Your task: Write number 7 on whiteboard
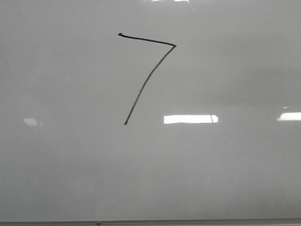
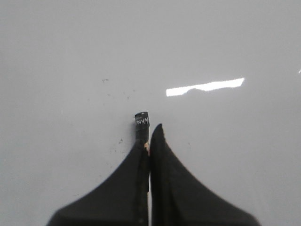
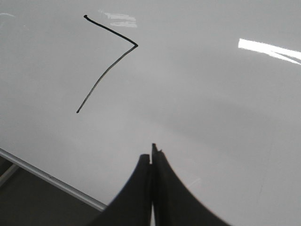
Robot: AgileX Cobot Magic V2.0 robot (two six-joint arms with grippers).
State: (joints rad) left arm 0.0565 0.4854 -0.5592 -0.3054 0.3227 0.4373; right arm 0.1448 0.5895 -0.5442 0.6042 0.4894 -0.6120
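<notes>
The number 7 [image 1: 149, 75] is seen complete on the whiteboard [image 1: 225, 169], drawn in thin black line: a short top stroke sloping slightly down to a sharp corner, and a long, gently curved leg running down from that corner. In the front view neither claw is shown; only the board, its thin grey edge strip [image 1: 188, 221] and bright light reflections [image 1: 190, 119] are seen.

The left claw [image 2: 149, 141] is closed on a black marker [image 2: 142, 123], whose end, printed with small white letters, sticks out just past the fingertips [image 2: 159, 134]. The marker is pinched between the two dark fingers, with bare board ahead of the claw. A few faint dark specks [image 2: 120, 140] are seen on the board just beside the marker end. Whether the marker touches the board cannot be told. The digit is not seen from this wrist.

The right claw [image 3: 152, 157] is pressed fully together with nothing seen between its fingers. The number 7 [image 3: 106, 66] lies well ahead of it and off to one side, apart from the fingertips. The board's edge strip [image 3: 51, 181] passes near this claw, with a darker surface [image 3: 28, 202] beyond the strip.
</notes>
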